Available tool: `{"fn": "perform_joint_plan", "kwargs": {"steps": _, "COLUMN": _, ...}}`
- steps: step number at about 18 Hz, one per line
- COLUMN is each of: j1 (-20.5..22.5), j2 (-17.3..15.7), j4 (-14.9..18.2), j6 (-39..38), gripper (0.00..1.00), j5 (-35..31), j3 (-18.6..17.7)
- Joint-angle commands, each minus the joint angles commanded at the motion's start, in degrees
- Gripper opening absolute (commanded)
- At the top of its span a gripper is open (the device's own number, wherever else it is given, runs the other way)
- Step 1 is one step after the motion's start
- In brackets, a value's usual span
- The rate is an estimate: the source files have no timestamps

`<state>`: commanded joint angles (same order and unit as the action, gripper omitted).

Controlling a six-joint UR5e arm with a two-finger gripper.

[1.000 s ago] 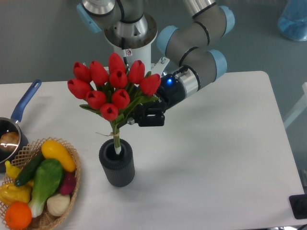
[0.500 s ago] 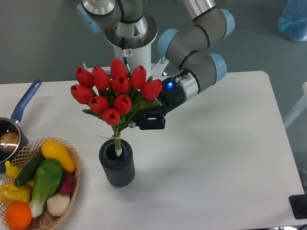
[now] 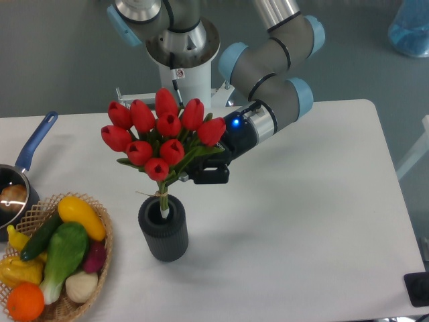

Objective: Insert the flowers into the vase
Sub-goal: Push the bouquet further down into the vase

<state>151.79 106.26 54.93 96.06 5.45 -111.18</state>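
Observation:
The flowers (image 3: pixel 161 131), a tied bunch of red tulips with green leaves, stand nearly upright with their stem ends inside the mouth of the vase (image 3: pixel 163 229). The vase is short, dark grey and ribbed, and stands on the white table at front left. My gripper (image 3: pixel 190 170) reaches in from the right and is shut on the flowers' stems just below the buds, above the vase. The leaves hide its fingertips.
A wicker basket (image 3: pixel 102 251) of vegetables and an orange sits at the front left corner, close to the vase. A pan with a blue handle (image 3: pixel 33 142) lies at the left edge. The robot base (image 3: pixel 181 54) stands behind the flowers.
The gripper and the bunch have come down slightly and the bunch has straightened a little above the vase. The stem ends stay in the vase's mouth.

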Motion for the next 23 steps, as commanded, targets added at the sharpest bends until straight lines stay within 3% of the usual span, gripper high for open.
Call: {"fn": "perform_joint_plan", "kwargs": {"steps": 23, "j1": -0.97, "j2": 5.45, "j4": 0.0, "j6": 4.57, "gripper": 0.24, "j5": -0.09, "j3": -0.44}}
